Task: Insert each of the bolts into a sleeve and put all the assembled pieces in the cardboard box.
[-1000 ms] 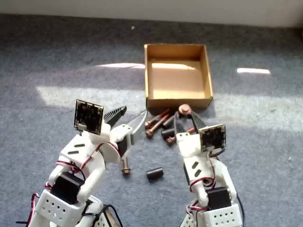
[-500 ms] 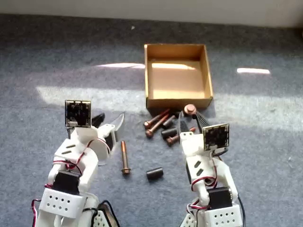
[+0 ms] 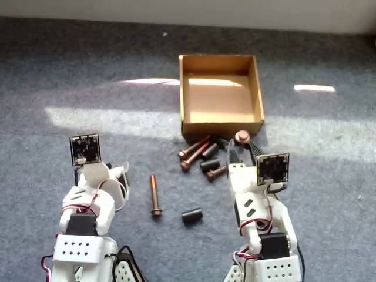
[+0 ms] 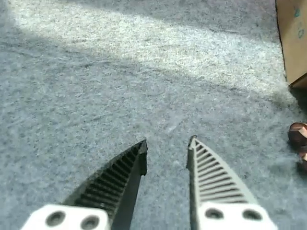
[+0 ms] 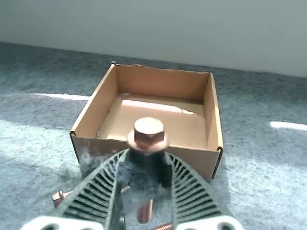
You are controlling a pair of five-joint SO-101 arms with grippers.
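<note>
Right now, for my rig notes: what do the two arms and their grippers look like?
The left arm and right arm are white plastic shells with black motors, red and black cables and a dark square board at the wrist. The left gripper has pointed ribbed fingers, one black, one white; the right gripper is ribbed too.

Left jaws back from lone bolt (image 3: 154, 195), right jaws with sleeved bolt (image 5: 149, 135) nearer the box (image 3: 220, 126).
</note>
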